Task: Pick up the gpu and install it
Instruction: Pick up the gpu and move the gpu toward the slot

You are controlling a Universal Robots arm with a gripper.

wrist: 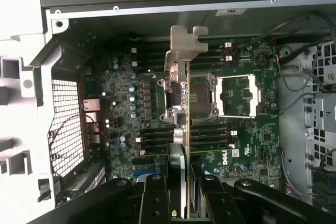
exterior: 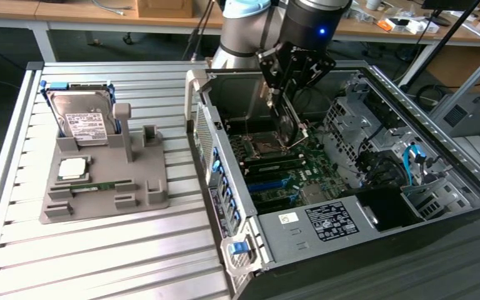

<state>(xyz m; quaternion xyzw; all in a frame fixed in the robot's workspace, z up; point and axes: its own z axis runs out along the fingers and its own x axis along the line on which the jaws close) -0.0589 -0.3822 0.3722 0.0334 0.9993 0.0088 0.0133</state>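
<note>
Wrist view gives us the gpu [wrist: 183, 114] edge-on: a thin, flat card seen as a narrow strip, with its bent silver metal bracket [wrist: 186, 45] at the far end. The black fingers [wrist: 156, 198] stand narrow, clamped on the card's two flat faces. We see the card held over the green motherboard [wrist: 126, 108], crossing in front of the square metal-framed CPU socket [wrist: 202, 95] and the rows of dark memory slots [wrist: 210, 135].

From the exterior view, the gpu [exterior: 289, 128] hangs upright inside the open computer case [exterior: 465, 181], a grey sheet-metal box lying on its side. A boxy power supply [exterior: 327, 222] with a white label sits at the case's near end.

To the exterior view's left, a grey moulded holder [exterior: 152, 194] rests on the ribbed aluminium surface [exterior: 98, 250]. It carries a silver hard drive [exterior: 85, 122] standing upright, a square CPU chip [exterior: 73, 167] and a green memory stick [exterior: 98, 186].
</note>
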